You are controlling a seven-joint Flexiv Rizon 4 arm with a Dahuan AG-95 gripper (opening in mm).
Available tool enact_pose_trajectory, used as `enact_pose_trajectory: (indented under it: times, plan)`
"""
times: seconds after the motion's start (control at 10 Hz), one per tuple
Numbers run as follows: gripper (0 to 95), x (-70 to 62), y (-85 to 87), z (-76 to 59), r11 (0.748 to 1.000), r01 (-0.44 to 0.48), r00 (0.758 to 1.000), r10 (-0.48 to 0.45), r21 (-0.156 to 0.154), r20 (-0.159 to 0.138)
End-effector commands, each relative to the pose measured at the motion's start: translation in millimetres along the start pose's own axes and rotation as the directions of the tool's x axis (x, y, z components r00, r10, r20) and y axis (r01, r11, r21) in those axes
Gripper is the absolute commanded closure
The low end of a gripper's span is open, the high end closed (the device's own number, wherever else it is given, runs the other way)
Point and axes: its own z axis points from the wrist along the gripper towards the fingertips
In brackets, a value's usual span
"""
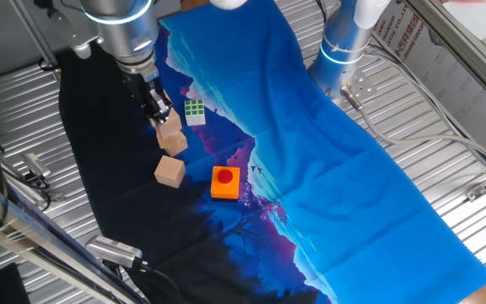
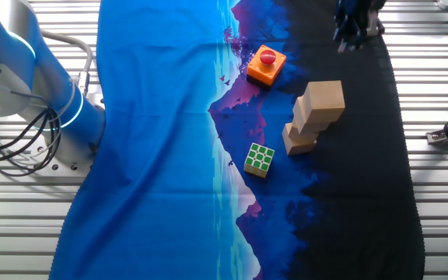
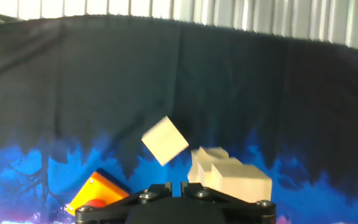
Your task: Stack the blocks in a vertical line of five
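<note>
On the dark cloth, a short, crooked stack of blocks [image 2: 313, 117] stands near a stray block [image 1: 170, 171]; the gripper [image 1: 156, 108] hovers close, its grasp unclear. Little stacking remains.

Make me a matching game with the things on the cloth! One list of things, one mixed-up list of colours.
Things:
1. puzzle cube
2. button box
3. wooden blocks
4. cloth

Colours:
A. blue and black
B. light tan
C. green and white
D. orange with a red top

Pairs: 1-C, 2-D, 3-B, 4-A
</note>
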Motion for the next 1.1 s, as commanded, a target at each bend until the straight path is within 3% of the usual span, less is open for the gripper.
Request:
enact_pose_trajectory:
  times: [0.1,0.5,0.6,0.8,0.9,1.1]
  plan:
    - [0.0,-11.9,10.5,20.0,0.996,0.089,0.996,-0.089,-0.001,0.016]
    - [0.0,-18.2,21.0,49.1,0.99,0.139,0.99,-0.139,-0.001,0.026]
    - [0.0,-12.2,19.4,61.3,0.983,0.185,0.982,-0.184,-0.02,0.037]
    - [0.0,-1.6,18.0,77.6,0.968,0.243,0.968,-0.237,-0.06,0.087]
    - [0.0,2.0,19.0,86.0,0.957,0.286,0.955,-0.28,-0.055,0.096]
    - [0.0,2.2,21.0,95.7,0.938,0.347,0.936,-0.343,-0.029,0.083]
